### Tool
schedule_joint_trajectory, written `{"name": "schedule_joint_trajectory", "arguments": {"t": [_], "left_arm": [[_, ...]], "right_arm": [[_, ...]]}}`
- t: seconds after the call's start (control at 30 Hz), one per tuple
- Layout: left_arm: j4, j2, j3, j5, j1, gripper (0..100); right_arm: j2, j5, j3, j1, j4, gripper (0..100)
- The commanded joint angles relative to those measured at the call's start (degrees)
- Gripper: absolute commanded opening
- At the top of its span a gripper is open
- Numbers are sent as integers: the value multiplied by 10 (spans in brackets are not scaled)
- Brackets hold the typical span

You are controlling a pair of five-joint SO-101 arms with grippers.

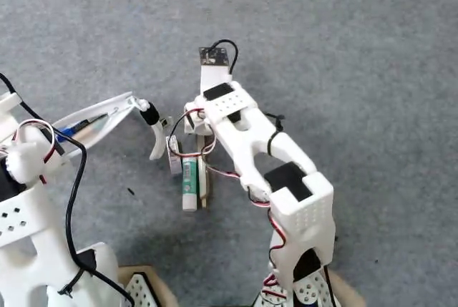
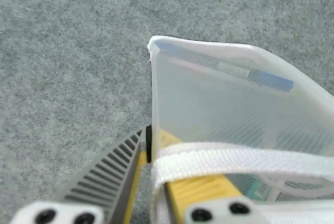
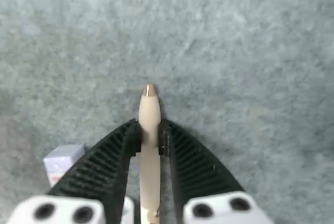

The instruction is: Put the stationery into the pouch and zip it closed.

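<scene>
While the right gripper (image 3: 150, 130) is pinching a beige pen (image 3: 149, 110) near its tip above the grey carpet (image 3: 250, 51), the left gripper (image 2: 150, 148) is clamping the mesh pouch (image 2: 224, 104) wall, well apart. The slim pen is probably risking a pivot in that grip, then snagging the floppy mouth.

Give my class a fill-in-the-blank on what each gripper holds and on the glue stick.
The right gripper is shut on a beige ___.
The left gripper grips a white mesh ___.
The glue stick has a ___ label.
Missing: pen; pouch; green.
</scene>
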Motion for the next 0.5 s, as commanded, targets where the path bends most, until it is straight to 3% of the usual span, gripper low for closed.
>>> {"name": "schedule_joint_trajectory", "arguments": {"t": [0.0,0.47], "left_arm": [[-11,5,-24,5,-8,28],[-11,6,-24,4,-6,28]], "right_arm": [[-62,-5,-25,30,2,12],[-338,-5,-20,47,14,12]]}}
